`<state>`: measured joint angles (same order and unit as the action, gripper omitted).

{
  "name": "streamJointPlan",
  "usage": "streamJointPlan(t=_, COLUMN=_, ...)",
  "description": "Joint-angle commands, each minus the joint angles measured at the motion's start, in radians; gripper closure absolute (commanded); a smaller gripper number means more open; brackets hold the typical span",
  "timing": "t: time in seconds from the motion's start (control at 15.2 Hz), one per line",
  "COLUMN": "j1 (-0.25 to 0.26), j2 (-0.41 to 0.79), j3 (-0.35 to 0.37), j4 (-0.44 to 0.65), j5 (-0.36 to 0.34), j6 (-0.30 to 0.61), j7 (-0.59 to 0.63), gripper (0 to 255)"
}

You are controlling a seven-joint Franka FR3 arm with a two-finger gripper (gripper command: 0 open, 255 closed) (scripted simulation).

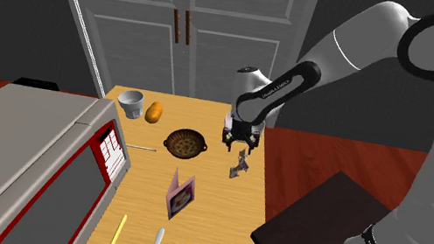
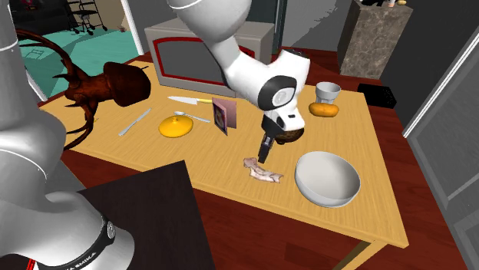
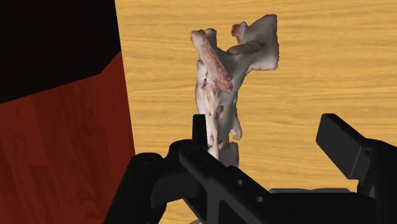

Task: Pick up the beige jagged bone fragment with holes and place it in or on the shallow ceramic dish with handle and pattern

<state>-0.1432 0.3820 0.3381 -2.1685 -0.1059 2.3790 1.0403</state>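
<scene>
The white arm (image 1: 350,48) reaches from its dark stand (image 1: 322,238) out over the wooden surface (image 1: 210,213), and its wrist is bent down near the surface's edge on the stand's side. A grey microwave with a red-trimmed door (image 1: 23,167) stands along the shoulder view's left side of the surface. In the second exterior view a large white bowl (image 2: 328,178) sits just to the right of where the hand works. The black gripper (image 1: 235,144) hangs low over the wood with its two fingers spread apart, clasping nothing. In the wrist view the gripper (image 3: 270,133) shows a wide gap with bare wood in it. The shallow brown dish with a handle (image 1: 184,144) rests on the surface to the shoulder view's left of the gripper, near it but apart from it. In the second exterior view the dish is partly hidden behind the hand. The pale, pink-tinged bone fragment (image 1: 241,164) lies on the wood just below the gripper, close to the surface's edge and apart from the dish. In the second exterior view the bone fragment (image 2: 262,173) lies flat between the gripper (image 2: 265,153) and the near edge. In the wrist view its jagged, holed body (image 3: 222,76) stretches away from one fingertip (image 3: 199,130). Its near end is right beside that finger, and I cannot tell whether they touch.
</scene>
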Motion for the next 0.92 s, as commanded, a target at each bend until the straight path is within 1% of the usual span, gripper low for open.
streamJointPlan(t=0.0, j1=-0.126, j2=0.023, j3=0.048, j4=-0.038, j5=0.174, j6=0.05, j7=-0.179, gripper=0)
streamJointPlan(t=0.13, j1=-0.269, j2=0.077, j3=0.11, j4=-0.061, j5=0.34, j6=0.07, j7=-0.365, gripper=0)
streamJointPlan(t=0.26, j1=-0.273, j2=0.09, j3=0.114, j4=-0.063, j5=0.339, j6=0.083, j7=-0.365, gripper=0)
streamJointPlan(t=0.66, j1=-0.244, j2=0.162, j3=0.104, j4=-0.068, j5=0.326, j6=0.163, j7=-0.356, gripper=0)
streamJointPlan(t=0.86, j1=-0.244, j2=0.162, j3=0.104, j4=-0.068, j5=0.326, j6=0.163, j7=-0.356, gripper=0)
